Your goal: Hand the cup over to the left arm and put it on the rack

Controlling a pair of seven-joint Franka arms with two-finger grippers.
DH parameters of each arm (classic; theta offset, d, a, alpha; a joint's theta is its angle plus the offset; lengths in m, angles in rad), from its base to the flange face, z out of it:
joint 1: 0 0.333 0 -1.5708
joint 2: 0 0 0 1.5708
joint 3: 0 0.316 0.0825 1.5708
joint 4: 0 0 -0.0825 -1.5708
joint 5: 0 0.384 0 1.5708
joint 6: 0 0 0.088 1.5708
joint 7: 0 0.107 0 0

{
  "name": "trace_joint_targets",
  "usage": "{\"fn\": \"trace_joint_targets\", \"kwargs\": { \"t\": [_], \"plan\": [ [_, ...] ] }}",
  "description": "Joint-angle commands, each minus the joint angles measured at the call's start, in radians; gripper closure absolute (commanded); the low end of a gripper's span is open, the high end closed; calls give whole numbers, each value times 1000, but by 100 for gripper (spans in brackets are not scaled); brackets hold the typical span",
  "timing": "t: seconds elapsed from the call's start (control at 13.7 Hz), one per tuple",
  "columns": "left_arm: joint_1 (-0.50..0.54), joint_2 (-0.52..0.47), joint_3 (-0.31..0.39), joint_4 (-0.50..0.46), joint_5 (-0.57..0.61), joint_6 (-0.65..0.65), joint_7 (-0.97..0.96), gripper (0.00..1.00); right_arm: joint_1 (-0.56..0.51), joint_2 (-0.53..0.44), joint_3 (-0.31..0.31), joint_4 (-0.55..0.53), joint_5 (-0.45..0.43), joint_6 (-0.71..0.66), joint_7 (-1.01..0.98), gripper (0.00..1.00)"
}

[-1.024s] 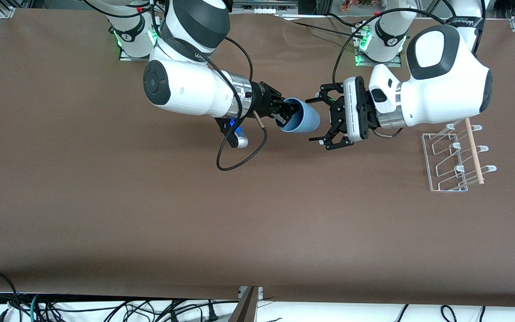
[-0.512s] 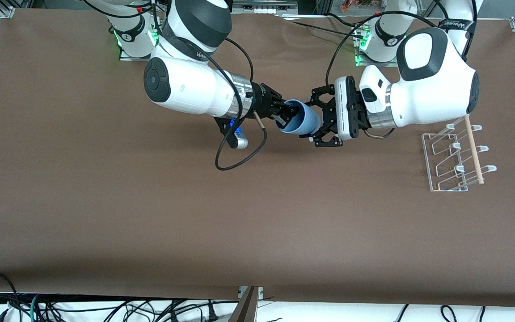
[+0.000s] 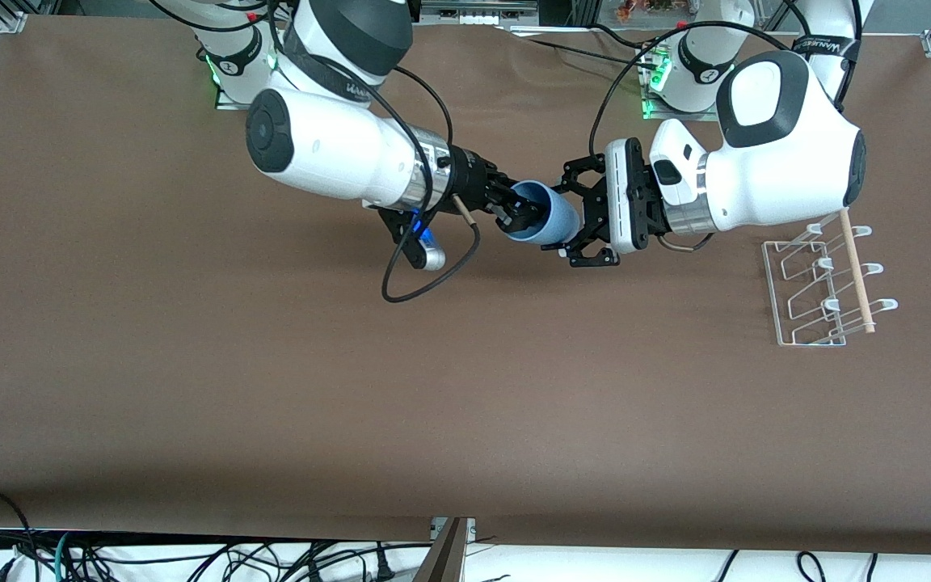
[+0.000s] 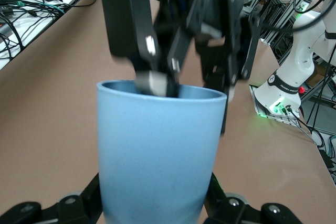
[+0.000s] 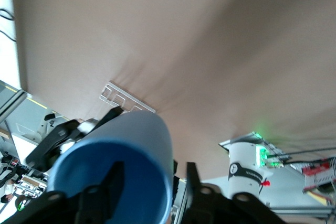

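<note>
The light-blue cup (image 3: 553, 217) is held on its side in the air over the table's middle, between both arms. My left gripper (image 3: 567, 215) is shut on the cup's base end; in the left wrist view its black fingers (image 4: 86, 203) press both sides of the cup (image 4: 157, 150). My right gripper (image 3: 518, 215) stands at the cup's open mouth. In the right wrist view one finger (image 5: 114, 182) is inside the cup (image 5: 142, 140) and the other is outside, both apart from the wall, so it is open. The rack (image 3: 817, 291) stands toward the left arm's end.
A wooden dowel (image 3: 855, 271) lies across the rack's hooks. A black cable loop (image 3: 425, 283) hangs under the right arm's wrist. The two arm bases (image 3: 692, 73) stand at the table's back edge. The rack also shows in the right wrist view (image 5: 126, 98).
My left gripper moved in and closed on the cup's base. My right gripper opened at the rim, and the right arm drew back slightly toward its base. The cup stayed in place.
</note>
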Motion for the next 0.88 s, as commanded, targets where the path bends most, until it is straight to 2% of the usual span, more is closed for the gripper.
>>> {"fn": "trace_joint_targets", "kwargs": {
  "t": [0.0, 0.22, 0.66, 0.73, 0.8],
  "plan": [
    [9, -2, -4, 0, -18, 5, 33, 100, -21, -53, 1, -10, -27, -25, -11, 1],
    [9, -4, -4, 0, -16, 2, 33, 100, -102, -56, -4, -10, -36, -118, -17, 1],
    [76, -12, 9, 24, -10, -154, 27, 100, -329, -119, -4, -10, -59, -381, -264, 1],
    [98, -12, 13, 24, 22, -179, 22, 100, -367, -119, -5, -10, -64, -410, -322, 1],
    [121, -12, 13, 27, 103, -196, 19, 100, -396, -119, -9, -10, -85, -445, -376, 1]
  ]
}}
